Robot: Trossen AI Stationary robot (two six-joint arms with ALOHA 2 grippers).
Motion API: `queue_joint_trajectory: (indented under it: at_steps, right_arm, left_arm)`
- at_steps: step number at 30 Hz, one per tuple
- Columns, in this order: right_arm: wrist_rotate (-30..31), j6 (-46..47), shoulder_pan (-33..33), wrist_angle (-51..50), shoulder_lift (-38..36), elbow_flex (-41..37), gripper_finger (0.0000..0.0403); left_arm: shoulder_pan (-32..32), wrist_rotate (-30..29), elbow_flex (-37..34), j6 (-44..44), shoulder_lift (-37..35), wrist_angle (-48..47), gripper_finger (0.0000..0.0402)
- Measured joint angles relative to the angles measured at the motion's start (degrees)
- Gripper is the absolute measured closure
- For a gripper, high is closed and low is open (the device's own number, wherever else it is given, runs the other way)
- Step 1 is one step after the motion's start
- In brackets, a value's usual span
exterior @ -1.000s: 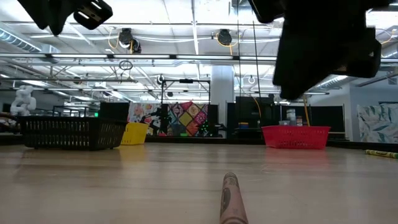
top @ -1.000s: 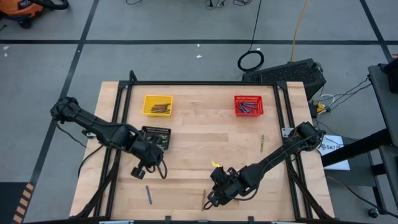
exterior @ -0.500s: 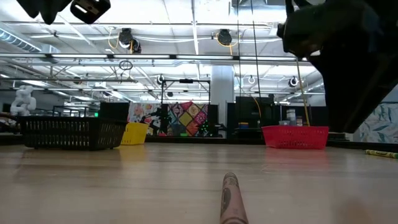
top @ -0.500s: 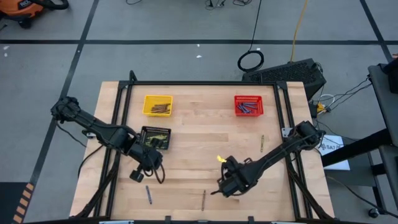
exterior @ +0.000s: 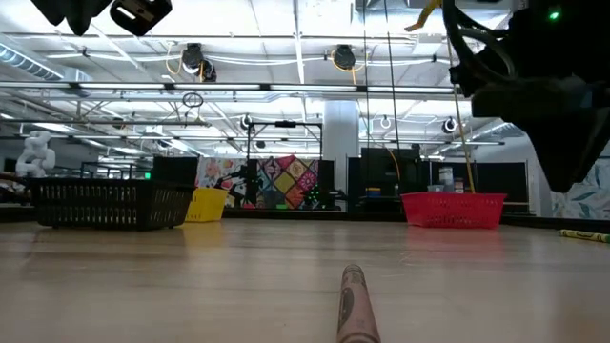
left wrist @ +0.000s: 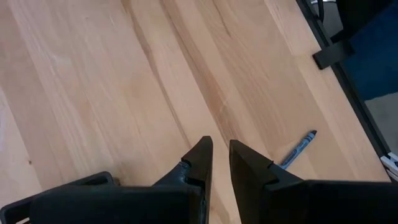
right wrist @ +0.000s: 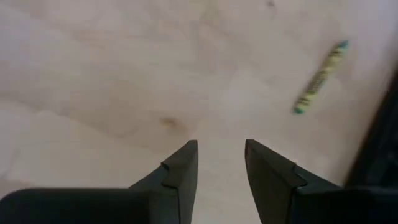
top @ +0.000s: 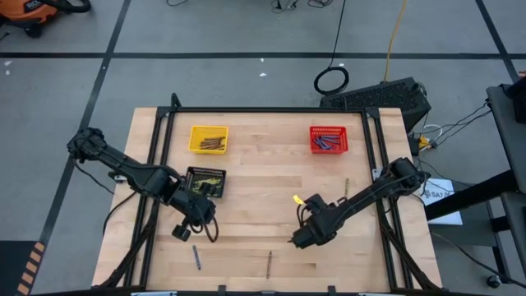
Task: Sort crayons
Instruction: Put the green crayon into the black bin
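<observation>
Repositioning noted. My right end effector (top: 301, 238) has swung off the brown crayon (top: 268, 263) it hovered over a second ago and moved toward the tabletop (top: 263, 177) centre; its jaws have spread and stand apart with nothing between them. That brown crayon was not picked up: it lies where it was, now behind and to one side of the right end effector, near the front edge.

Ahead of the right end effector, toward the right rail, lies the yellow-green crayon (right wrist: 320, 78), well apart from my fingertips. My judgement: target has switched to that one, so the brown stick remains for a later pass.

My left end effector (left wrist: 219, 163) has crept slightly toward the front edge. Its jaws stand narrowly parted, gripping nothing. The blue-grey crayon (left wrist: 298, 149) lies just ahead of it and off to one side, not touched.

Three crayons loose on the tabletop. Others are already sorted: brown ones in the yellow basket (top: 208, 139), blue-grey ones in the red basket (top: 329, 139). The black basket (top: 205, 182) sits just behind my left end effector; contents too small to tell.
</observation>
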Motion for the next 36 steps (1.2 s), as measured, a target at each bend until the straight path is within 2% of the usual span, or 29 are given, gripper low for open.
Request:
queue_joint_trajectory:
  at_steps: [10, 16, 20, 25, 28, 36]
  right_arm:
    - [0.1, -3.5, -3.6, -9.7, 0.0, 0.0, 0.0282]
    - [1.7, -6.3, -4.9, -10.7, 0.0, 0.0, 0.0282]
    - [3.1, -5.9, -5.6, -10.7, -1.8, -3.5, 0.0287]
    - [2.5, 2.3, -6.0, -8.6, -9.8, -13.8, 0.0302]
    - [0.0, 6.8, -5.8, -2.7, -17.0, -20.4, 0.0311]
    - [-0.1, 16.9, -5.4, 8.9, -32.5, -33.0, 0.0323]
  left_arm:
    - [0.0, 0.0, 0.0, -0.1, 0.0, -0.4, 0.0349]
    - [0.0, 0.0, 0.0, -0.2, 0.0, -8.7, 0.0349]
    - [0.0, -0.5, 0.0, -0.2, 0.0, -9.4, 0.0349]
    - [0.0, -0.5, 0.0, -0.2, 0.0, -8.3, 0.0349]
    - [0.0, -0.5, 0.0, -0.2, 0.0, -7.5, 0.0349]
    - [0.0, -1.3, 0.0, -0.1, 0.0, -5.5, 0.0349]
